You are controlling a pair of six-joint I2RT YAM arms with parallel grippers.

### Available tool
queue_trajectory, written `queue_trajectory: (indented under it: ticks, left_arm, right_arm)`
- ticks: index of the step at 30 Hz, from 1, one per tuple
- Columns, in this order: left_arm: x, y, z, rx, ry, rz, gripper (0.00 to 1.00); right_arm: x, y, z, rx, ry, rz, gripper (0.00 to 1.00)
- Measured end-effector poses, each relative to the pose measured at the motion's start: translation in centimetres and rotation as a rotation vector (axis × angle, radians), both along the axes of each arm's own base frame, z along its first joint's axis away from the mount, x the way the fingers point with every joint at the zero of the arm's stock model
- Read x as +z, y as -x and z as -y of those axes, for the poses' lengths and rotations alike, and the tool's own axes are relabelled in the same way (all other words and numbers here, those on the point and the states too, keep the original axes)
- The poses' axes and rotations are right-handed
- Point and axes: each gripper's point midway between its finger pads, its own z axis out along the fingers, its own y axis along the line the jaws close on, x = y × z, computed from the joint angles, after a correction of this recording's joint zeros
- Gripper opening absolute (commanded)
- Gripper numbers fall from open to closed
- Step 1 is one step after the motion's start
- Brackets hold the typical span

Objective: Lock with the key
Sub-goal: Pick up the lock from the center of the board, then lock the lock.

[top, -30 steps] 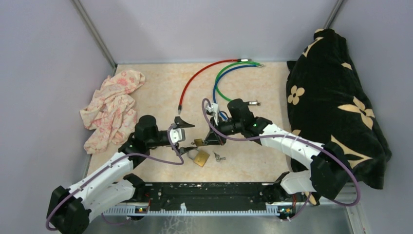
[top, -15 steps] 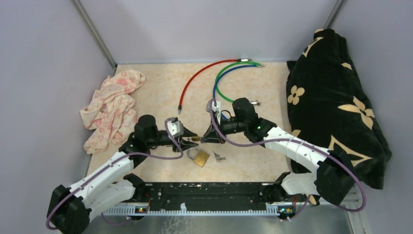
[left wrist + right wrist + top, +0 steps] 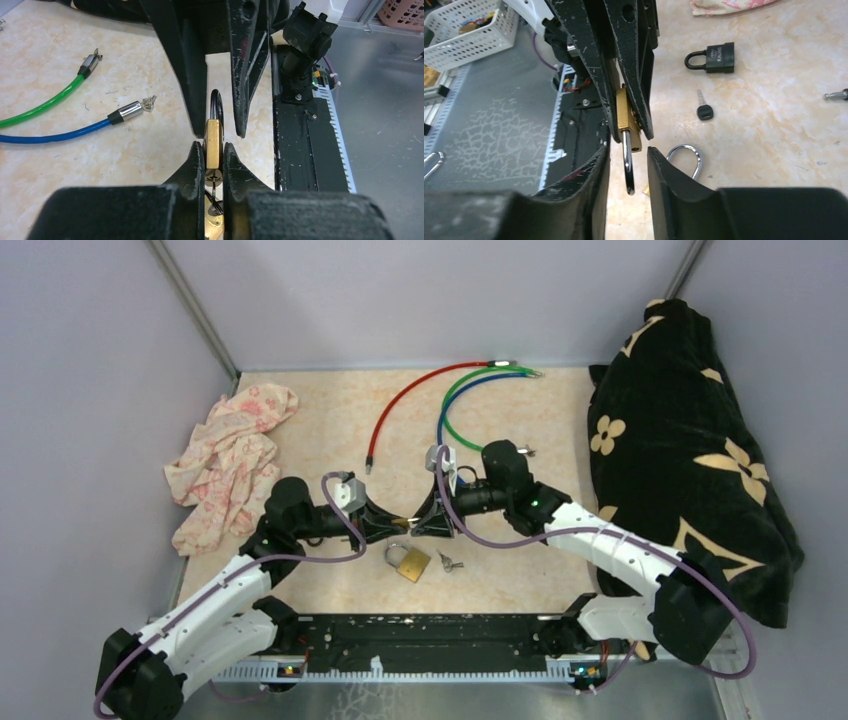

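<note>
Walls are hemming the table [image 3: 330,410] on three sides, a pink cloth [image 3: 228,462] and a black flowered blanket [image 3: 690,440] crowding its ends, with bare top lying mid-table. There the left gripper [image 3: 214,150] is clamping the small brass padlock [image 3: 213,134] by its body, and the right gripper [image 3: 626,152] is standing parted around its shackle. I'm counting three padlocks, including a larger brass padlock [image 3: 410,563] and a black padlock [image 3: 716,54] on the table, three cables [image 3: 440,390] and one key [image 3: 703,107] near the black one.

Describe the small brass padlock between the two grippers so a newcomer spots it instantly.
On the beige marbled tabletop, find where the left gripper and right gripper meet tip to tip. The small brass padlock sits between them, clamped by the left one. Unlike the larger brass padlock lying flat nearby, it is held aloft.
</note>
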Motion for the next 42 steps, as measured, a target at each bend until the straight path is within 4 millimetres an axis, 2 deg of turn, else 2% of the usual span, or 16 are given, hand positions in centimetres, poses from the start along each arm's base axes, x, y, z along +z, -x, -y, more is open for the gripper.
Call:
queue_trajectory:
  ticks: [2, 4, 7, 10, 17, 20, 24, 27, 33, 42]
  left_arm:
    - [0.0, -0.1, -0.1, 0.006, 0.002, -0.013, 0.00]
    - [0.1, -0.1, -0.2, 0.013, 0.005, -0.029, 0.00]
    - [0.2, -0.2, -0.3, 0.023, 0.011, -0.044, 0.00]
    - [0.3, -0.2, -0.4, 0.027, 0.016, -0.054, 0.00]
    - [0.3, -0.1, -0.4, 0.018, 0.020, -0.064, 0.00]
    - [0.2, -0.1, -0.4, 0.012, 0.020, -0.069, 0.00]
    - [0.2, 0.1, -0.3, 0.003, 0.019, -0.074, 0.00]
    - [0.0, 0.2, -0.3, -0.004, 0.017, -0.078, 0.00]
    - [-0.2, 0.2, -0.2, -0.021, 0.013, -0.095, 0.00]
    - [-0.2, -0.1, 0.0, -0.021, 0.038, -0.133, 0.00]
  right_arm:
    - [-0.2, -0.2, 0.1, -0.005, 0.006, 0.009, 0.50]
    - [-0.4, -0.5, 0.5, -0.018, 0.015, 0.014, 0.51]
    - [-0.4, -1.1, 1.2, -0.049, 0.017, 0.027, 0.48]
    - [-0.5, -0.8, 1.9, -0.060, 0.012, 0.036, 0.46]
    - [-0.4, -0.3, 2.0, -0.040, -0.004, 0.037, 0.43]
    - [-0.1, -0.2, 1.9, -0.035, -0.017, 0.034, 0.36]
    - [0.0, -0.2, 1.8, -0.030, -0.021, 0.030, 0.09]
    - [-0.1, -0.2, 1.7, -0.028, -0.021, 0.028, 0.00]
    - [-0.4, -0.4, 1.5, -0.027, -0.019, 0.014, 0.00]
    - [0.2, -0.7, 1.2, -0.032, -0.085, 0.009, 0.00]
